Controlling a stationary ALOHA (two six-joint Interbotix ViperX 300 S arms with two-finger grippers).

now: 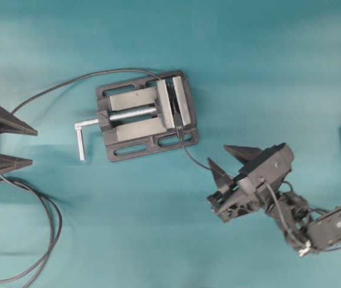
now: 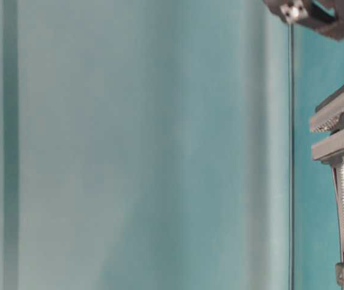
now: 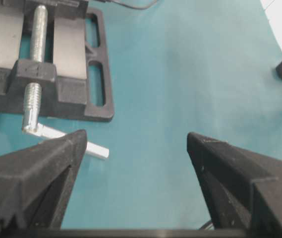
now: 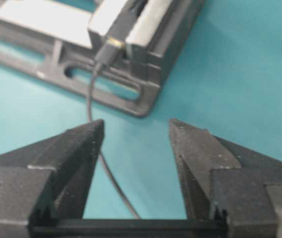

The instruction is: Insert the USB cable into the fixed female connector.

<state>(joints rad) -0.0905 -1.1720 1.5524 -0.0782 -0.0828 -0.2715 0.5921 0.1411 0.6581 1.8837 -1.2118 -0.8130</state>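
Black fingers (image 4: pixel 185 148) of the right gripper (image 4: pixel 136 130) stand spread with nothing between them, near the vise (image 1: pixel 146 114). Beyond them the USB cable (image 4: pixel 92 99), thin and dark grey, runs across the teal mat with its black plug (image 4: pixel 108 51) seated between the vise's clamping blocks. At the mat's far edge the left gripper (image 1: pixel 26 144) is spread wide too, holding nothing.

We saw the vise (image 1: pixel 146 115) left of centre, the plug (image 4: pixel 110 51) in its jaws, cable (image 1: pixel 193 157) trailing toward lower right.
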